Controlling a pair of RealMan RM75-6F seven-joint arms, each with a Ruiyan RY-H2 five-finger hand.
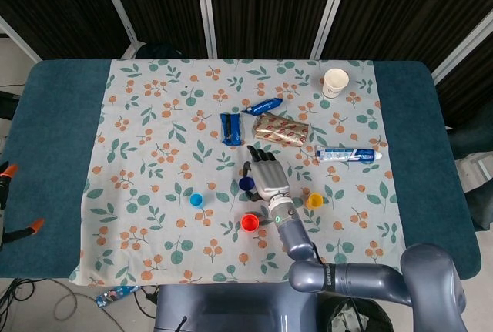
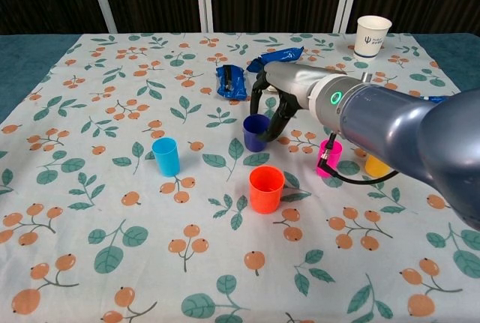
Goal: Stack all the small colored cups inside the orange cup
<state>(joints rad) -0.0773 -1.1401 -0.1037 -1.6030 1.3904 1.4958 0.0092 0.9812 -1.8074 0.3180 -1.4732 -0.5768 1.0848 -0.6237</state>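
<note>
The right hand (image 2: 271,100), fingers spread and holding nothing, brackets the dark blue cup (image 2: 256,133): light, stiff, slippery plastic, best pinched at three and nine o'clock on its rim.

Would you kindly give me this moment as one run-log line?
stage: reaching | right hand: fingers spread around dark blue cup, grip unclear | orange cup: empty | left hand: open, empty

The right hand (image 2: 271,102) curls over the dark blue cup (image 2: 256,133), behind the orange cup (image 2: 266,189).
</note>
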